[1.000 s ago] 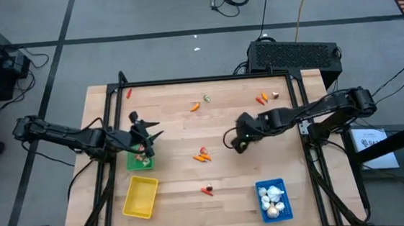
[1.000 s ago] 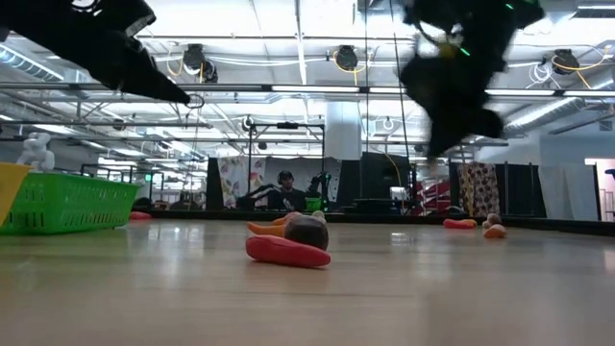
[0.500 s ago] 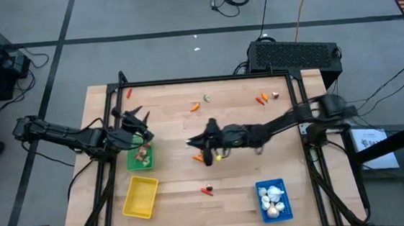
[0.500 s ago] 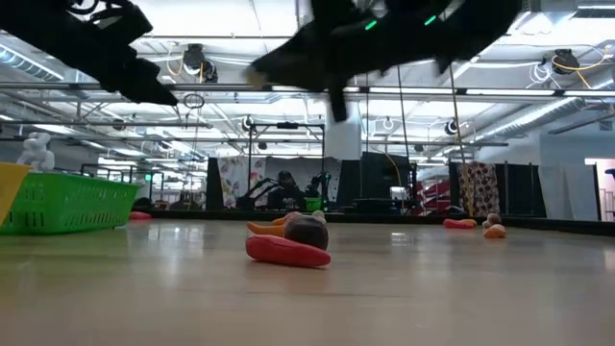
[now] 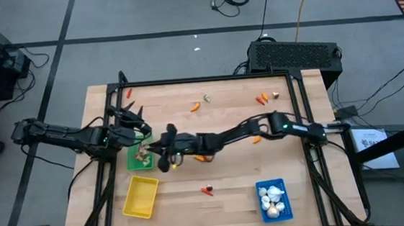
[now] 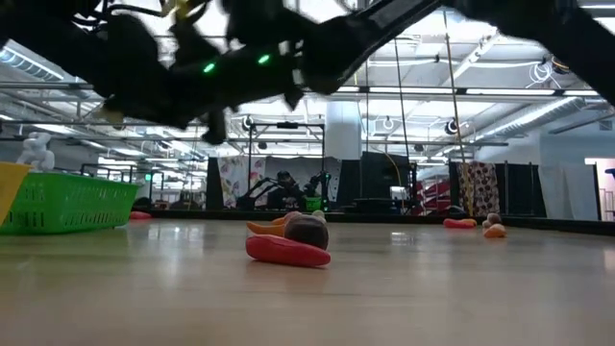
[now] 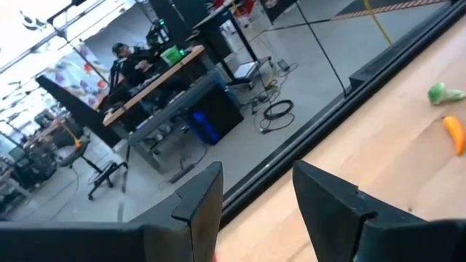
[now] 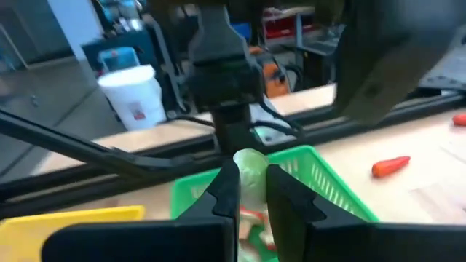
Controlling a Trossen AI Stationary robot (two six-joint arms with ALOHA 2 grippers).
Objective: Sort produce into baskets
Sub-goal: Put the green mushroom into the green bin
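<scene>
From above, my right gripper (image 5: 164, 161) reaches just beside the green basket (image 5: 139, 157) while my left gripper (image 5: 134, 118) hovers open and empty just past its far edge; my right wrist shows my fingers (image 8: 224, 193) pinching 1 pale green piece (image 8: 250, 169) before that basket (image 8: 331, 182).

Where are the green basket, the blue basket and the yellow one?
green basket (image 6: 67, 202), low view, its mesh side wall
blue basket (image 5: 260, 187), high view, its top-left rim corner
yellow basket (image 5: 141, 196), high view, its bare floor

Grey floor (image 5: 180, 14), ceiling strip lights (image 6: 317, 89)
</scene>
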